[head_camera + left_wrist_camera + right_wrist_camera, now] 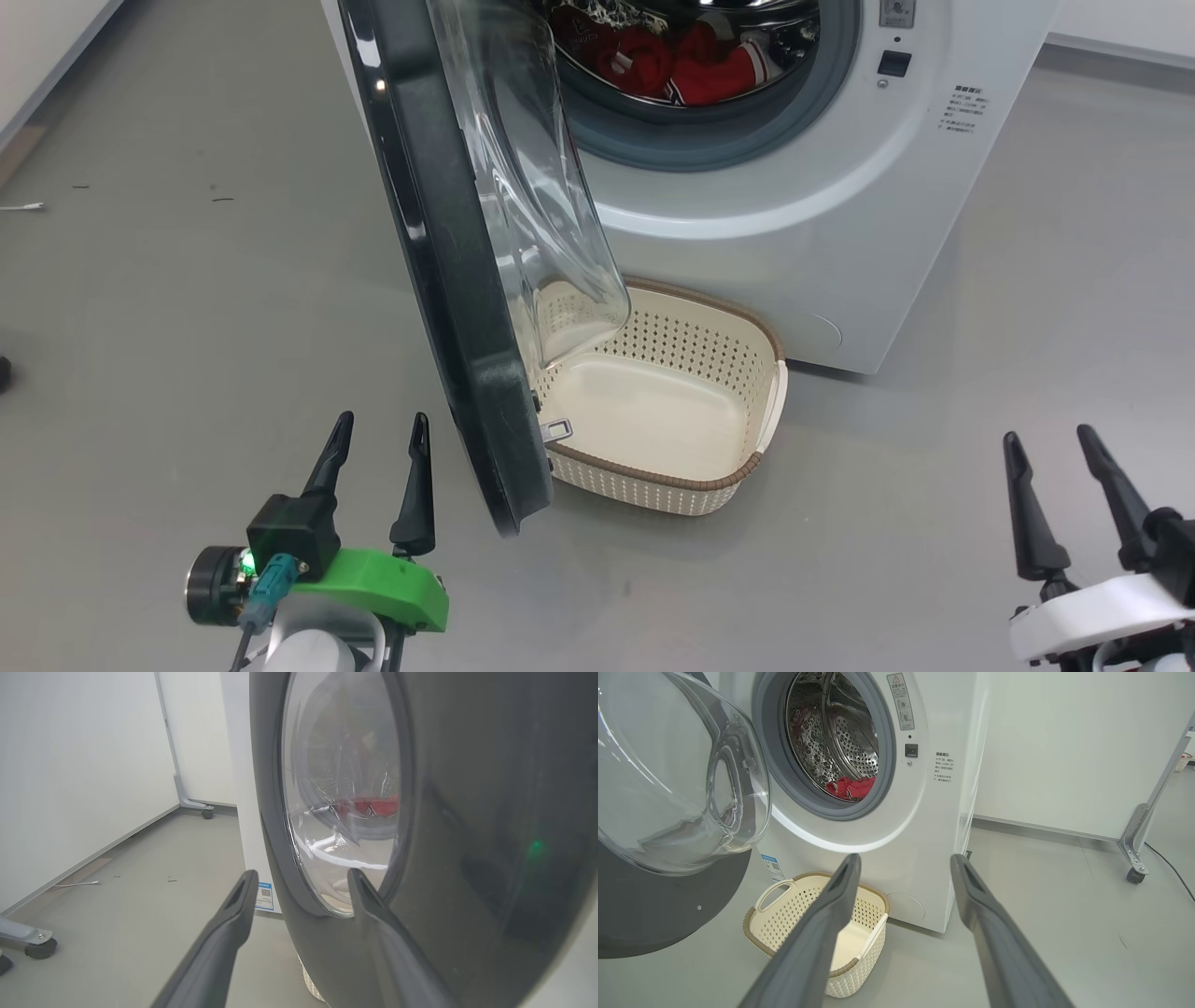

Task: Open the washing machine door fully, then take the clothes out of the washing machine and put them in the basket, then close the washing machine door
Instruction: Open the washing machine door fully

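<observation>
While the washing machine door [448, 280] stands swung out, edge-on to the head cam, its clear glass bowl faces the drum side & hangs over the left part of the basket [738, 481]. Door's lower edge is well above the floor [187, 308], just beside the basket's near-left corner.

Basket: on the floor, right in front of the washing machine [840, 205], below the round opening, one white loop handle on its right end.

Clothes [691, 61]: red heap w/ white trim, low in the steel drum [845, 742], behind the grey gasket [709, 149].

Left tool [383, 417]: lower left in head view, fingers spread wide, gripping nothing, near the door's black outer face, on the side away from the drum. In left wrist view one finger overlaps the door frame; touching or not, can't tell. Red of the clothes shows thru the glass there, blue sticker [264, 897] low on the machine front.

Right tool [1046, 433]: lower right in head view, fingers also wide apart, nothing btwn them, over bare floor, well apart from machine & basket.
</observation>
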{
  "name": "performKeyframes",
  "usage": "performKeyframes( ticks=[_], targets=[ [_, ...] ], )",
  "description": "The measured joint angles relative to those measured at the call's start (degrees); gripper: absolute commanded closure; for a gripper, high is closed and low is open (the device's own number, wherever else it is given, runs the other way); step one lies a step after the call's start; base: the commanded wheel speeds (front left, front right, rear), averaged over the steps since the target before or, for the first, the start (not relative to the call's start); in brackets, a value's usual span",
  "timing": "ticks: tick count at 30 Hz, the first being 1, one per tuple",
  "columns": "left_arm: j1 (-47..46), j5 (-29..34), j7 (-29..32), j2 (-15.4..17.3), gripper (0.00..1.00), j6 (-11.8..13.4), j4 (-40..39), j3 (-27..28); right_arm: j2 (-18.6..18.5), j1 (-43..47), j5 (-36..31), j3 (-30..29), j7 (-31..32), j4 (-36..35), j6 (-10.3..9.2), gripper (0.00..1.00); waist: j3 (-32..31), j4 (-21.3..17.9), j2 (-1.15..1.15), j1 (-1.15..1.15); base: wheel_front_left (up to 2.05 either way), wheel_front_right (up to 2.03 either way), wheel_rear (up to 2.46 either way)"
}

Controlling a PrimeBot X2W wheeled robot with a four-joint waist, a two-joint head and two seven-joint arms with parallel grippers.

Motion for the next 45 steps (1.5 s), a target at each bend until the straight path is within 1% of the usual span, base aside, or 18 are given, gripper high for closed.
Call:
performKeyframes(
  ticks=[7, 12, 28, 29, 30, 31, 32, 33, 40, 45],
  targets=[
    [0.0, 0.0, 0.0, 0.0, 0.0, 0.0, 0.22, 0.0, 2.55, 0.85, -1.18, 2.16, 0.0, -0.09, 0.02, 0.0, 0.14, -0.11, 0.0, 0.0, 0.0, 0.0, 0.0],
    [0.0, 0.0, 0.0, 0.0, 0.0, 0.0, 0.31, 0.63, 3.65, 0.86, -2.61, 3.01, 0.0, -0.71, 0.09, 0.0, 0.28, -0.11, 0.0, 0.0, 0.0, 0.0, 0.0],
    [0.0, -0.02, 0.0, 0.0, 0.0, 0.0, 0.46, 1.35, 5.12, 1.25, -4.77, 2.08, 0.0, -1.21, 0.09, 0.0, 0.01, -0.14, 0.0, 0.0, 0.0, 0.0, 0.0],
    [0.01, -0.02, 0.0, 0.0, 0.06, 0.0, 0.47, 1.35, 5.23, 1.49, -4.77, 2.01, 0.0, -1.21, 0.1, 0.0, -0.02, -0.14, 0.0, 0.0, 0.0, 0.0, 0.0],
    [0.01, -0.02, 0.0, 0.0, 0.25, 0.0, 0.47, 1.35, 5.23, 1.49, -4.77, 2.01, 0.0, -1.21, 0.1, 0.0, -0.02, -0.14, 0.0, 0.0, 0.0, 0.0, 0.0],
    [0.01, -0.02, 0.0, 0.0, 0.52, 0.0, 0.48, 1.35, 5.31, 1.77, -4.82, 1.97, 0.0, -1.2, 0.1, 0.0, -0.04, -0.15, 0.0, 0.0, 0.0, 0.0, 0.0],
    [0.01, -0.02, 0.0, 0.0, 0.93, 0.0, 0.49, 1.35, 5.37, 1.91, -4.86, 1.92, 0.0, -1.19, 0.1, 0.0, -0.06, -0.17, 0.0, 0.0, 0.0, 0.0, 0.0],
    [0.01, -0.02, 0.0, 0.0, 1.0, 0.0, 0.49, 1.35, 5.44, 1.93, -4.89, 1.85, 0.0, -1.19, 0.11, 0.0, -0.06, -0.18, 0.0, 0.0, 0.0, 0.0, 0.0],
    [0.03, -0.03, 0.0, -0.01, 1.0, 0.0, 0.51, 1.7, 5.95, 1.93, -5.35, 1.27, 0.0, -1.21, 0.35, 0.0, 0.15, -0.42, 0.0, 0.0, 0.0, 0.0, 0.0],
    [0.01, 0.02, 0.0, 0.0, 1.0, 0.0, -1.13, 3.43, 6.15, 1.94, -5.8, 0.92, 0.0, -1.21, 0.59, 0.0, 0.26, -0.63, 0.0, 0.0, 0.0, 0.0, 0.0]
  ],
)
